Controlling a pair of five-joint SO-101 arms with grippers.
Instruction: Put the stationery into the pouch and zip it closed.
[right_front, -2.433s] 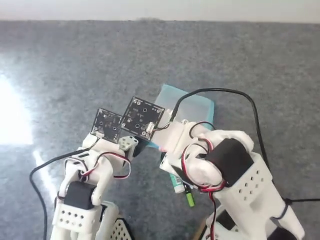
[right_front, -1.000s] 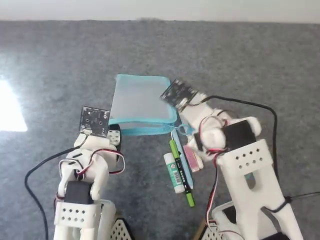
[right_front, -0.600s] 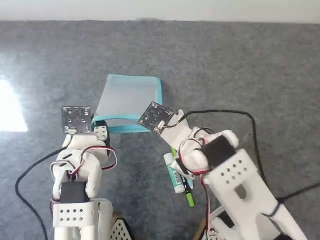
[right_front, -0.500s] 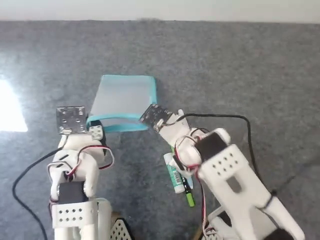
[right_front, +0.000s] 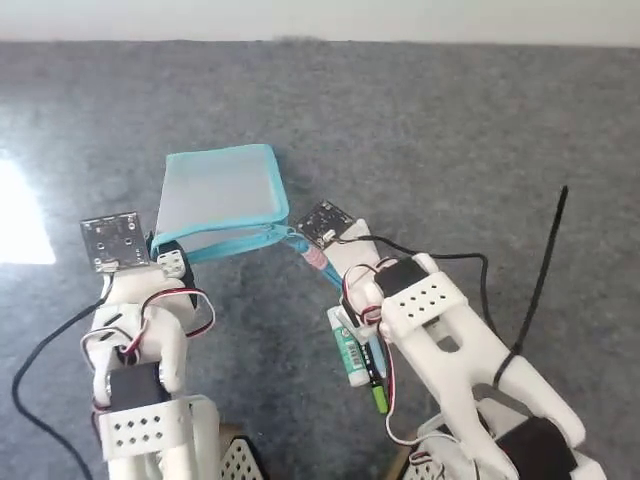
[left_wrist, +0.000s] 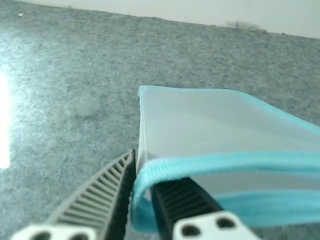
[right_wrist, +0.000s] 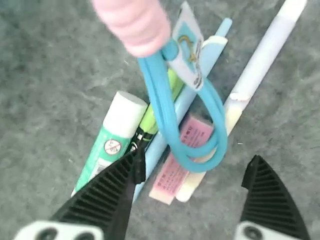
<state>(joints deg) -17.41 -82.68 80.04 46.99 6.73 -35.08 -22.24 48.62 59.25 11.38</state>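
Surface: grey felt-like table (right_front: 480, 120) across the high view, with a strip of pale wall (right_front: 320, 18) along its 12 o'clock edge.

Arms: left arm (right_front: 135, 340) stands at 7 o'clock of the table, right arm (right_front: 450, 340) at 5 o'clock.

Pouch (right_front: 215, 195): translucent with a teal zip border, at 11 o'clock of table centre. Its zip edge faces the arms.

Left gripper (left_wrist: 142, 192): the jaws are pinched onto the pouch's teal zip edge at its 8 o'clock corner, with the fabric between both ribbed fingers.

Right gripper (right_wrist: 197, 160): the jaws are spread wide and hold nothing. It hovers over the stationery, which lies bundled on the table at 5 o'clock of the pouch.

Stationery, largest first:
- white pen (right_wrist: 265, 55)
- blue pen (right_wrist: 216, 42)
- green pen (right_wrist: 152, 120)
- glue stick (right_wrist: 112, 137), with a green label and a round crossed-out symbol; the other print is too small to read
- pink eraser (right_wrist: 180, 165), printed but illegible

All of these touch or overlap one another.

Other items: a blue cord loop (right_wrist: 212, 145) hangs from a pink ribbed piece (right_wrist: 132, 22), between the open fingers and above the eraser. A small printed tag (right_wrist: 187, 45) sits on the cord. In the high view the pink piece is just beside the pouch's 4 o'clock corner; it is attached there by a teal cord.
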